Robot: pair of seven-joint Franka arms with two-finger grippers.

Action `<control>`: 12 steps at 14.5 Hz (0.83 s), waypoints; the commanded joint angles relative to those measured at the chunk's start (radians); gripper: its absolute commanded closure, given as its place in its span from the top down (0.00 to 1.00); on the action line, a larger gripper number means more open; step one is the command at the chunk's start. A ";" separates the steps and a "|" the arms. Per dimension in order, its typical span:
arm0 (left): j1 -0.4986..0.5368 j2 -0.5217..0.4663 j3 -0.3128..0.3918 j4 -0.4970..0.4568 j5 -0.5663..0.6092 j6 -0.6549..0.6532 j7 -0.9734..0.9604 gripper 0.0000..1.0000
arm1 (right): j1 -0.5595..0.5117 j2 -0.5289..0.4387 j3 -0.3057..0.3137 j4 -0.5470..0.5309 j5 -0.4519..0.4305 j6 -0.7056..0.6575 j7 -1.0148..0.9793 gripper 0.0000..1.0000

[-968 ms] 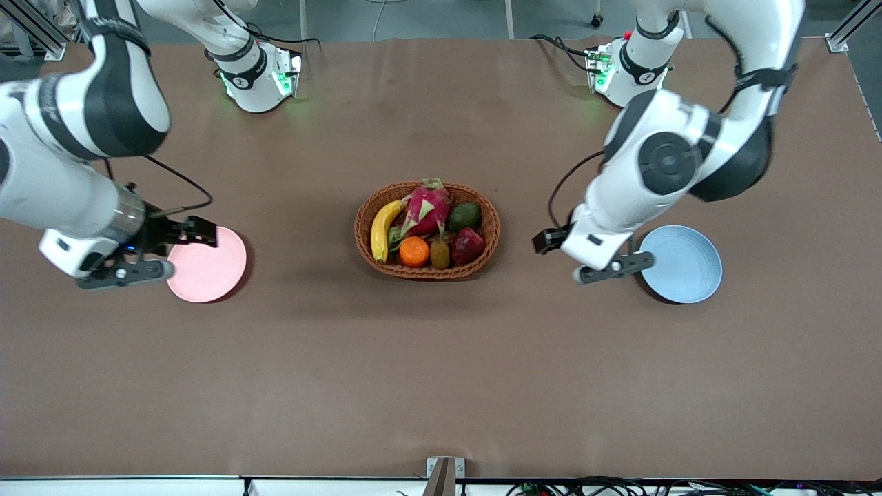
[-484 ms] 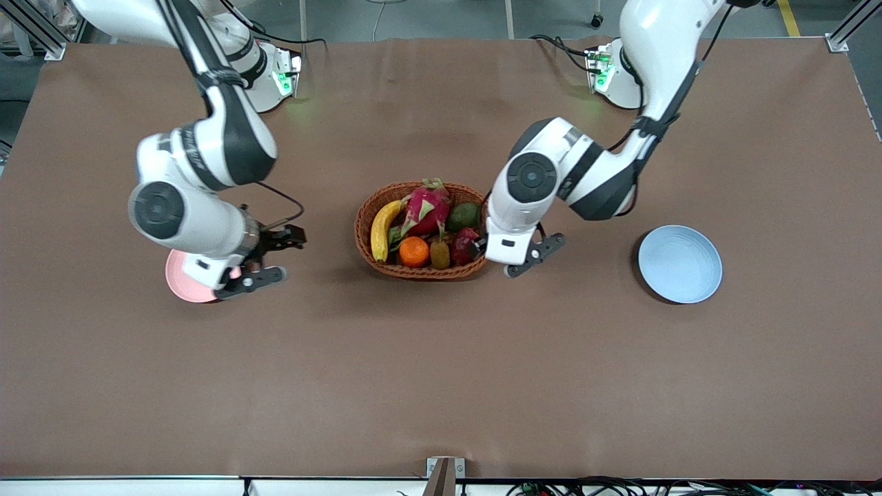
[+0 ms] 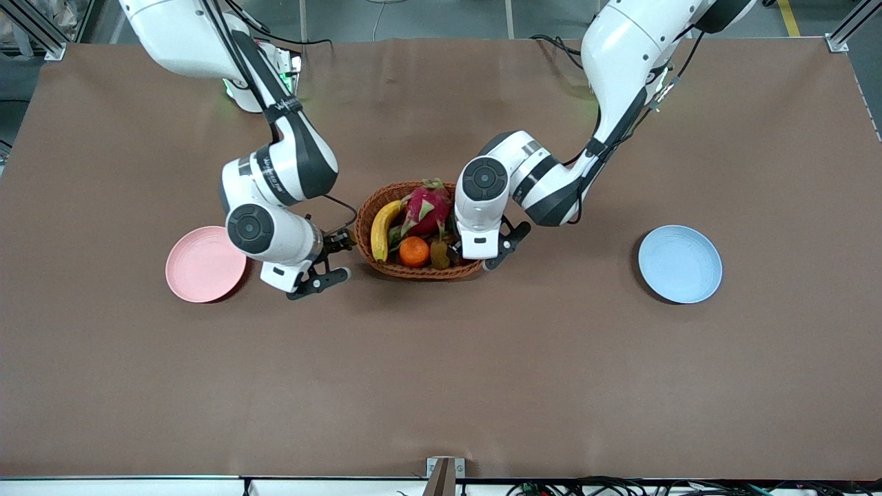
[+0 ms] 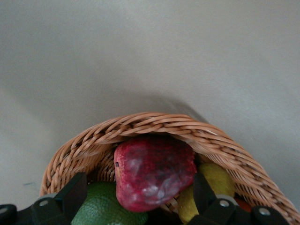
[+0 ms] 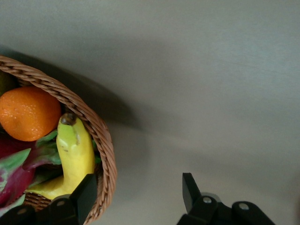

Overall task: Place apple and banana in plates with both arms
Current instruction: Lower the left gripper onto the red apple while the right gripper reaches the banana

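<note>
The dark red apple lies in the wicker basket at the end toward the left arm. My left gripper is low over it, open, one finger on each side of the apple. In the front view the left hand hides the apple. The yellow banana lies along the basket's end toward the right arm. My right gripper hangs open beside that end, and its fingers straddle the basket rim next to the banana. The pink plate and the blue plate hold nothing.
The basket also holds a pink dragon fruit, an orange, a kiwi and a green avocado. The pink plate sits toward the right arm's end, the blue plate toward the left arm's end.
Both arms have swung in from the plates to the basket. The left gripper came down over the apple and now hides it; the right gripper reached the banana's end.
</note>
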 commanded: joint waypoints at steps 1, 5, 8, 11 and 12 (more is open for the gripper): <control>-0.012 0.011 0.006 -0.010 0.020 0.029 -0.037 1.00 | 0.045 0.015 -0.008 0.002 0.021 0.022 0.005 0.76; -0.018 0.043 0.006 -0.016 0.023 0.094 -0.089 1.00 | 0.077 0.044 -0.006 0.007 0.032 0.077 0.007 0.75; -0.018 0.043 0.006 -0.022 0.024 0.098 -0.094 0.95 | 0.094 0.056 -0.008 0.010 0.104 0.105 0.005 0.76; -0.017 0.041 0.006 -0.024 0.027 0.098 -0.092 0.66 | 0.100 0.067 -0.008 0.015 0.104 0.117 0.005 0.72; -0.017 0.041 0.006 -0.024 0.027 0.096 -0.091 0.54 | 0.109 0.072 -0.008 0.019 0.104 0.126 0.005 0.70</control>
